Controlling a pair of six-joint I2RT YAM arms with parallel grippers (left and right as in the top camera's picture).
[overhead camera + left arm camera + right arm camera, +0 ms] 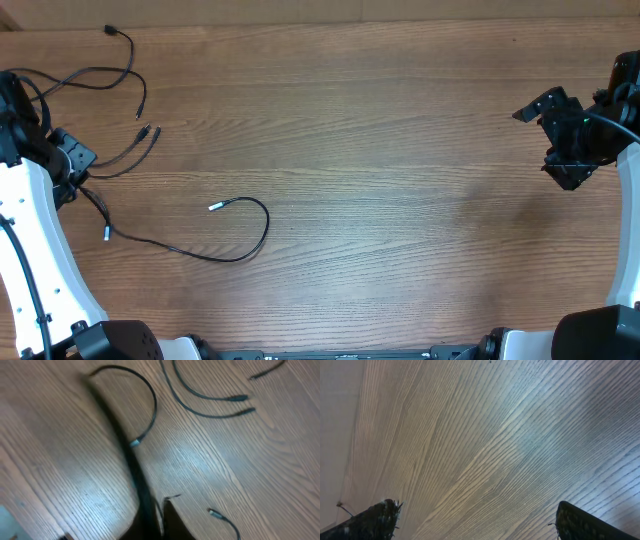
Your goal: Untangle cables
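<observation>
Several thin black cables lie at the table's left. One long cable (pixel 245 255) curves from a silver plug (pixel 214 206) round to a plug near my left arm. Another cable (pixel 128 62) loops at the far left. Two plug ends (pixel 150 130) lie side by side and also show in the left wrist view (pixel 240 398). My left gripper (pixel 72 165) is at the left edge. In its wrist view its fingers (pixel 161 522) are shut on a cable strand (pixel 125 450) that runs blurred away from them. My right gripper (pixel 545 145) hovers far right, open and empty, with its fingers (pixel 475 510) wide apart over bare wood.
The wooden table (pixel 400 200) fills the view. A loose plug end (pixel 214 512) lies just right of my left fingers. The white arm bases stand at the front left and front right corners.
</observation>
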